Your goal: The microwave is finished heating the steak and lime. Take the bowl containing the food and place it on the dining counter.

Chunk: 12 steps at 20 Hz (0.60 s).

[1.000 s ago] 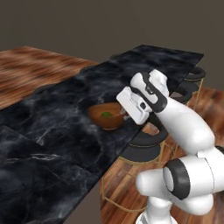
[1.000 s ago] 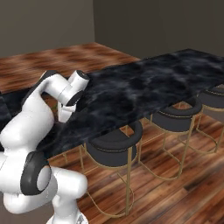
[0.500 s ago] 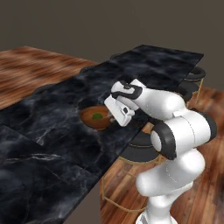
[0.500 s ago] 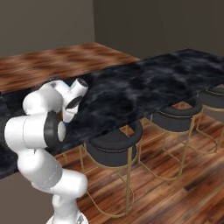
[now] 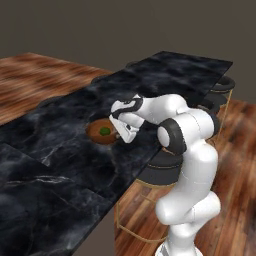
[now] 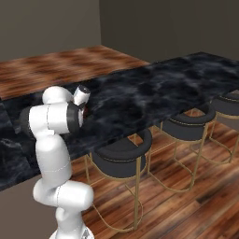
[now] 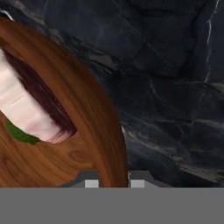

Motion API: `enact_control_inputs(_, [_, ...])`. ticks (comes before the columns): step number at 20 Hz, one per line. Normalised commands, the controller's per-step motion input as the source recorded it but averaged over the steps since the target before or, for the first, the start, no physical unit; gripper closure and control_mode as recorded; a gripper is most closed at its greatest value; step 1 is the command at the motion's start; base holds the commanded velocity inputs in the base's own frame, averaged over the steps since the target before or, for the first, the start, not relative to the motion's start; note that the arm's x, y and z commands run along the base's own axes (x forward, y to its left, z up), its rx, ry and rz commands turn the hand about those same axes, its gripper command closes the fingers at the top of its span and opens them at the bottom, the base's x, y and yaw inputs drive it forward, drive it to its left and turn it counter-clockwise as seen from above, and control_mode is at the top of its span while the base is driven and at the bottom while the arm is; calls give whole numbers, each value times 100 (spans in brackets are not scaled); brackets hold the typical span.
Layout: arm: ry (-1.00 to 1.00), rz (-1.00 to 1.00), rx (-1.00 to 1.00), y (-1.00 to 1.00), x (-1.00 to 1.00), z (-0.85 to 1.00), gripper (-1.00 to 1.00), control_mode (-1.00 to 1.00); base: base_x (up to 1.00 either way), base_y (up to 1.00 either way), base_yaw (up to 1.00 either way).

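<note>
Two-finger white gripper [image 5: 121, 131] clamped on right rim of round reddish-brown wooden bowl [image 5: 98, 134], left base view; bowl sits on long black white-veined marble dining counter [image 5: 60, 150], small green lime [image 5: 104, 131] inside. Right base view: white arm hides bowl; dark round gold-legged stools [image 6: 122, 156] near counter's edge. Hand view: rim between fingertips [image 7: 92, 183], pink-red steak slab [image 7: 24, 103] over lime.

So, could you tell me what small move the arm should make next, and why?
Probably open the fingers and let go. The bowl with the lime and steak appears to sit on the dining counter well inside its edge, and the fingers straddle its rim, so the placing looks done.
</note>
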Motion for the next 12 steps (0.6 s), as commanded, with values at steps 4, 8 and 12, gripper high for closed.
enact_control_inputs(4, [0,-6,0,8,11,0,-100,-100,0,0,0])
enact_control_inputs(8, [-5,-4,2,-3,-46,43,-100,-100,0,0,0])
enact_control_inputs(12, [-22,0,5,-15,-99,99,-100,-100,0,0,0])
